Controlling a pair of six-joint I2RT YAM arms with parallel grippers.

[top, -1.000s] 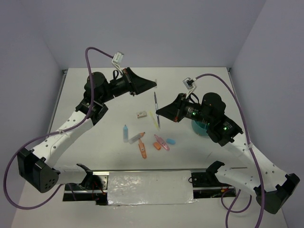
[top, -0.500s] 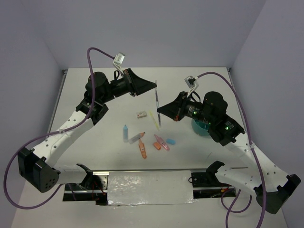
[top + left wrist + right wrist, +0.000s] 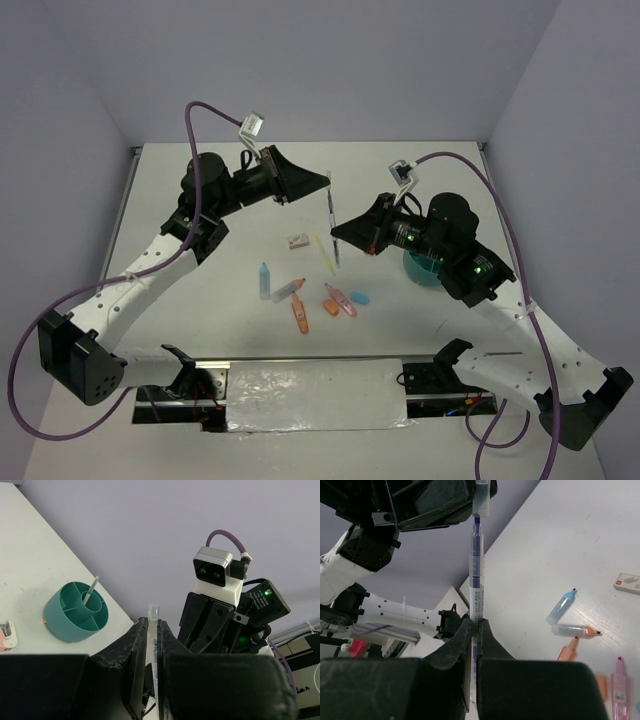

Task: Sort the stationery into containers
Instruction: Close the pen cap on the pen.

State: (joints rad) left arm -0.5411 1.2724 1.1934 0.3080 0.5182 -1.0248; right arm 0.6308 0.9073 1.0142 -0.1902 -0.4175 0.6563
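Top view: the left gripper (image 3: 327, 180) and right gripper (image 3: 336, 233) meet in the air above the table (image 3: 440, 170). Both are clamped on one dark pen (image 3: 331, 210). Loose stationery lies below them: a yellow pen (image 3: 322, 248), a light blue tube (image 3: 264, 279), an orange highlighter (image 3: 299, 314), a pink highlighter (image 3: 341, 300), a blue eraser (image 3: 359, 297) and a boxed eraser (image 3: 297, 241). The teal cup (image 3: 418, 270) peeks out from behind the right arm. Sorting looks barely begun.

Left wrist view: the left fingers pinch the dark pen's cap (image 3: 153, 611). The cup holds one stored pen (image 3: 90, 590), standing in its centre compartment.

Right wrist view: the right fingers are closed on the pen's barrel. Its tip shows just below the cap.

Compared with a second earlier, the arms have barely shifted and the items on the table lie unmoved.
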